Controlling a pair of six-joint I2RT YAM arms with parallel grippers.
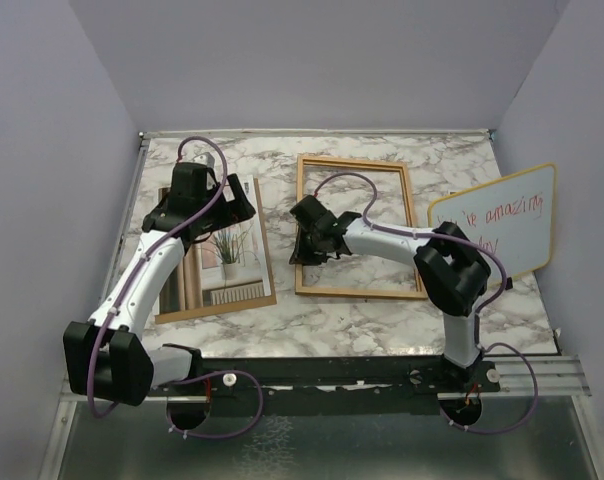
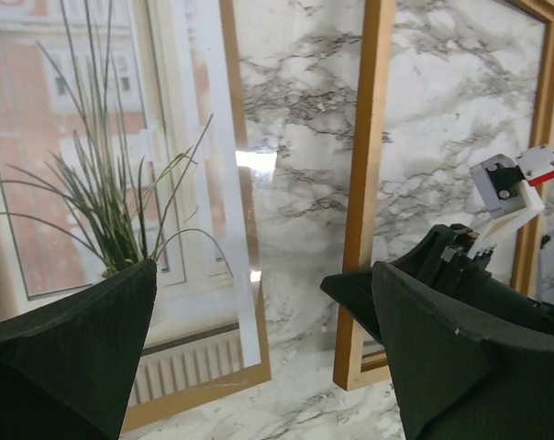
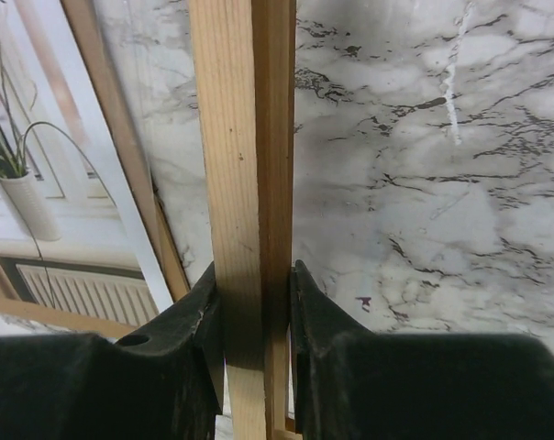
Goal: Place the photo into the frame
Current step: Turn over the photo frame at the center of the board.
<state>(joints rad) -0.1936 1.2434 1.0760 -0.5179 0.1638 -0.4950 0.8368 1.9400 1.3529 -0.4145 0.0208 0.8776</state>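
We find the right hand (image 3: 255,302) closed on the left rail of the frame (image 3: 231,137), a thin wooden rim lying flat on the marble tabletop (image 1: 382,325) with nothing inside it. The photo (image 1: 227,255) lies flat just left of it on a brown-edged board. The left hand (image 2: 263,293) is spread open over the photo's far end, holding nothing. We judge the print light, limp and easily creased (its glossy face looks slippery too), so its white border is the place to pinch. The rim seems stiff and light.
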